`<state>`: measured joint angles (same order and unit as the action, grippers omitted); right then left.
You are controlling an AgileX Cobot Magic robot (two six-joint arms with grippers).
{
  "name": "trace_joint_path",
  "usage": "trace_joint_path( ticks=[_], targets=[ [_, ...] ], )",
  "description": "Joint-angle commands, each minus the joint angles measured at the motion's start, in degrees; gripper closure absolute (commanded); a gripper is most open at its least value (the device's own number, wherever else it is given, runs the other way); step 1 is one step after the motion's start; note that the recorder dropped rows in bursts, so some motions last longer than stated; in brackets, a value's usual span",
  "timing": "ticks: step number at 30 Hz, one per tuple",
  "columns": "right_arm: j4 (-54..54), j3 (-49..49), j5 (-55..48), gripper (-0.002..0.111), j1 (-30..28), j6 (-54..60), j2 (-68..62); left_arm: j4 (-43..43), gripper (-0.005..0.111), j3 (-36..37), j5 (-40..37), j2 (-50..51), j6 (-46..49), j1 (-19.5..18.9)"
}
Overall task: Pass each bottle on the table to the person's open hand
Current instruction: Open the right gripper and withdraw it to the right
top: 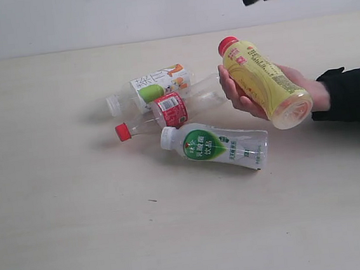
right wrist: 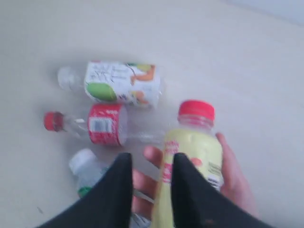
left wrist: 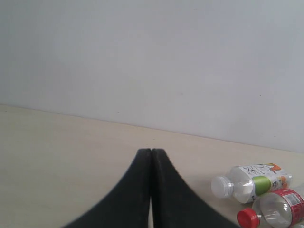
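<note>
The yellow-label bottle [top: 262,79], its red cap tilted up toward the tabletop's [top: 81,234] far edge, lies in the person's open hand [top: 234,91]. Beside it lie the fruit-print bottle [top: 153,86], red-label bottle [top: 171,110] and green-and-white bottle [top: 216,145], apparently empty, caps toward the left edge. Above, the right fingers [right wrist: 118,190] stand narrowly apart, holding nothing; the left fingers [left wrist: 137,190] are pressed together.
</note>
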<state>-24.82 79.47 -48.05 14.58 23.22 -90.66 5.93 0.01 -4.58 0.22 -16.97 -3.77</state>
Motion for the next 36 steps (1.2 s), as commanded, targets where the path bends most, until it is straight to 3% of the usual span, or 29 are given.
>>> trace_joint_path(
  ticks=[1, 7, 14, 26, 36],
  targets=[
    [-19.68, -3.77, 2.52, 0.108, 0.08, 16.76, 4.88, -0.33, 0.106, -0.01, 0.11, -0.22, 0.3, -0.21],
    [-45.84, -13.19, -4.22, 0.108, 0.08, 42.43, 8.37, -0.33, 0.106, -0.01, 0.11, -0.22, 0.3, -0.21],
    [-74.21, -31.39, -13.27, 0.108, 0.08, 75.81, 12.38, -0.33, 0.106, -0.01, 0.11, -0.22, 0.3, -0.21],
    [-75.13, -49.05, -21.6, 0.108, 0.08, 98.13, 12.7, -0.33, 0.106, -0.01, 0.11, -0.22, 0.3, -0.21],
    [-74.28, -50.54, -20.71, 0.108, 0.08, 98.13, 12.62, -0.33, 0.106, -0.01, 0.11, -0.22, 0.3, -0.21]
  ],
)
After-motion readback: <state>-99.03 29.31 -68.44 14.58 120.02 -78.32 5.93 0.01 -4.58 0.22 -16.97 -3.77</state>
